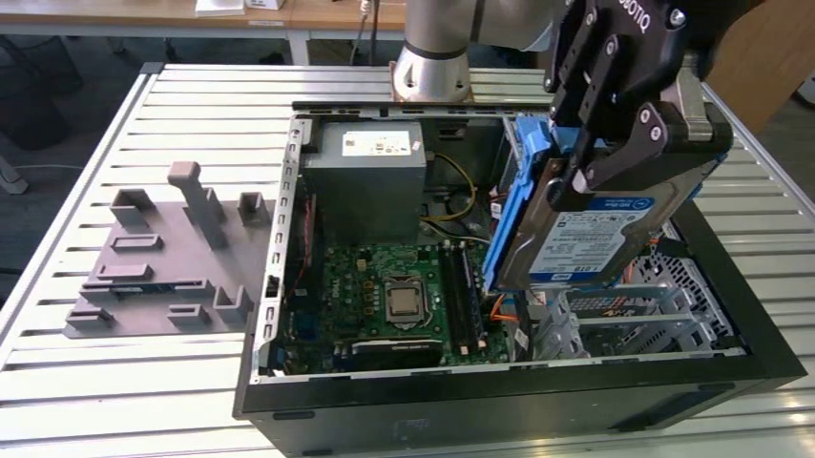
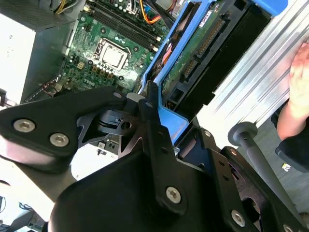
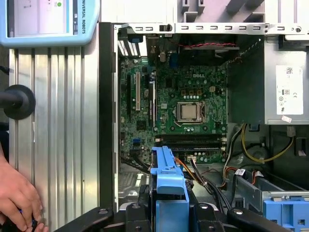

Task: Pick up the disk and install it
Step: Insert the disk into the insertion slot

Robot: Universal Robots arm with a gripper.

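Observation:
My gripper (image 1: 614,191) is shut on the disk (image 1: 589,243), a silver-grey hard drive with a blue-and-white label and blue side rails. The disk hangs steeply tilted, lower end down, over the exterior view's right part of the open computer case (image 1: 510,386), just above the silver drive cage (image 1: 637,315). In the second wrist view the disk's green underside (image 2: 193,53) and blue rail run out from between the black fingers (image 2: 152,111). The first wrist view has the blue rail (image 3: 166,176) sticking out past the gripper (image 3: 169,215) toward the motherboard.
Inside the case lie the motherboard (image 1: 382,296) and a grey power-supply box (image 1: 363,176), with loose cables between them. A grey plastic fixture (image 1: 159,262) stands on the slatted table at the exterior view's left. A person's hand (image 3: 17,200) rests beside the case.

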